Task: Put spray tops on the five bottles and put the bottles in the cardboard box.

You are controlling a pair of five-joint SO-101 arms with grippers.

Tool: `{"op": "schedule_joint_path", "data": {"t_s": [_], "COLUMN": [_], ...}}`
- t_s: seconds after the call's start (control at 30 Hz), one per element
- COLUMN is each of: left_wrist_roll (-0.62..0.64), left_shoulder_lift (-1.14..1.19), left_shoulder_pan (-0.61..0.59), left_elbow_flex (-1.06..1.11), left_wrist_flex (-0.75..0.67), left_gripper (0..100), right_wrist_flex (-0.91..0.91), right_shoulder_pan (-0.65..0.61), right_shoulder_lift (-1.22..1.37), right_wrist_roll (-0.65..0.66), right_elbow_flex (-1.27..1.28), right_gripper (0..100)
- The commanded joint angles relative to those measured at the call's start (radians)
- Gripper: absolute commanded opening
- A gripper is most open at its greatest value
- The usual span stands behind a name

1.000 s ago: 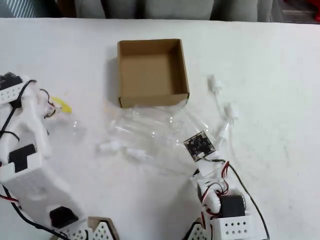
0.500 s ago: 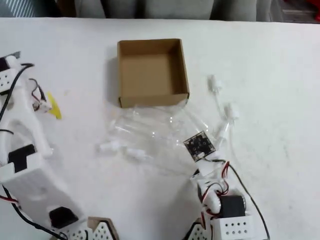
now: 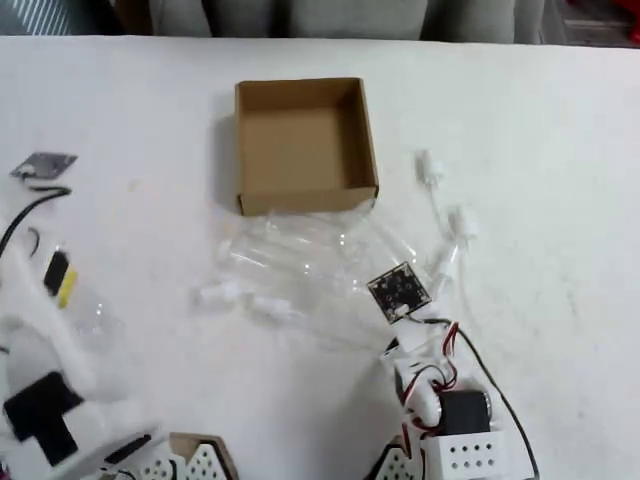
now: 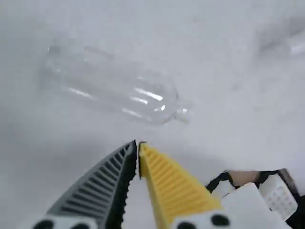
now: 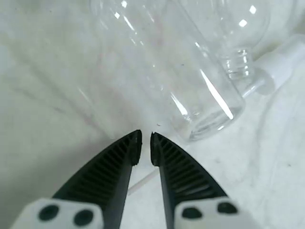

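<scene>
- Evidently early: cardboard box (image 3: 300,140) empty, no bottle capped as far as visible; capping and boxing all left to do.
- Clear bottles (image 3: 290,250) lying on desk (image 3: 550,120) just in front of cardboard box, loose spray tops (image 3: 432,168) nearby.
- Left gripper (image 4: 138,147) closed, empty; lone bottle (image 4: 114,93) on its side just ahead, not touching.
- Right gripper (image 5: 143,140) all but closed, empty; nearest bottle (image 5: 157,62) just beyond tips.

A white surface (image 3: 560,130) lies under both sets of jaws and stretches far ahead of them, evenly lit with only soft, faint shadows. Past its far edge, well beyond the jaws, runs a row of grey padded furniture (image 3: 350,15). Something red (image 3: 605,20) sits at the end nearer the right jaws, and a pale striped patch (image 3: 35,15) at the end nearer the left jaws.
</scene>
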Motion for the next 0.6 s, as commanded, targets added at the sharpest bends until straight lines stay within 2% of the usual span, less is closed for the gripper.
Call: {"op": "schedule_joint_path", "data": {"t_s": [0.0,0.13,0.33,0.57], "left_wrist_roll": [-0.072,-0.135,-0.465,-0.483], "left_shoulder_lift": [-0.156,-0.18,-0.18,-0.18], "left_shoulder_pan": [-0.091,-0.119,-0.093,-0.079], "left_elbow_flex": [0.112,0.273,0.428,0.528], "left_wrist_flex": [-0.041,-0.049,-0.132,-0.416], "left_gripper": [2,2,2,2], "right_wrist_flex": [0.001,0.001,0.001,0.001], "right_shoulder_pan": [0.005,0.005,0.005,0.005], "right_shoulder_lift": [-0.004,-0.004,-0.004,-0.004], "right_wrist_roll": [0.009,0.009,0.009,0.009], "right_elbow_flex": [0.009,0.009,0.009,0.009], "right_gripper": [1.6,1.6,1.6,1.6]}}
